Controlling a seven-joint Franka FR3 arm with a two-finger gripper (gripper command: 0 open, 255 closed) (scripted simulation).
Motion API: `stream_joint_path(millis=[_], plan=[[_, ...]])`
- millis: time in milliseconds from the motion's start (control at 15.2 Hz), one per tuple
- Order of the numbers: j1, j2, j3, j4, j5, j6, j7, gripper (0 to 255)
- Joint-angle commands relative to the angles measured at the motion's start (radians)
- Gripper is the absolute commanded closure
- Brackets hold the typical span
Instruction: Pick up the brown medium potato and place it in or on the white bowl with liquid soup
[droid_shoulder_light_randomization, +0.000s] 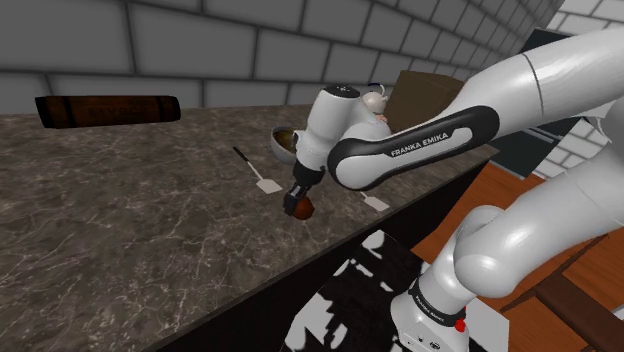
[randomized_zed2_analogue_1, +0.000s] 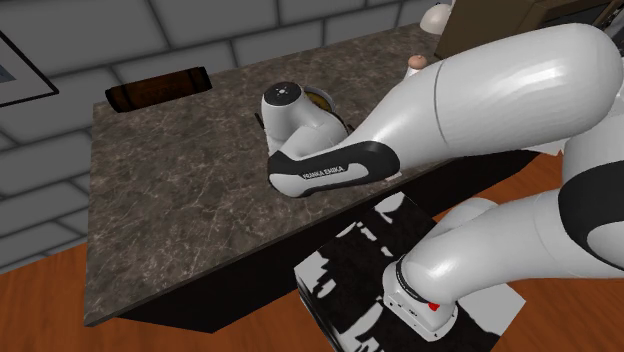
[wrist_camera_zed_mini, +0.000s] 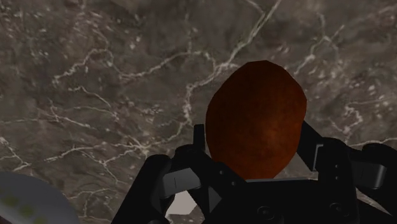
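Black two-finger gripper (droid_shoulder_light_randomization: 300, 197) was clamped on the brown oval potato (droid_shoulder_light_randomization: 301, 209), w/ fingers (wrist_camera_zed_mini: 310, 145) pressing both its sides, pointing down over the dark, white-veined marble counter (droid_shoulder_light_randomization: 120, 220) near its front edge. White arm (droid_shoulder_light_randomization: 420, 140) partly hid the pale round bowl w/ brown soup (droid_shoulder_light_randomization: 283, 135), which sat on the counter just behind the gripper in the shoulder view, apart from the potato. Small white-bladed spatula w/ thin dark handle (droid_shoulder_light_randomization: 255, 170) lay flat near the gripper, on the shoulder view's left of it; couldn't tell whether the potato was clear of the surface.
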Motion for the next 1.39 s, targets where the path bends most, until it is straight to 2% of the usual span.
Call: stream_joint_path(millis=[0, 1320], plan=[[0.003, -0.020, -0.005, 0.012, 0.007, -0.032, -0.008, 255], [0.015, -0.149, -0.041, 0.187, 0.031, -0.333, -0.050, 255]])
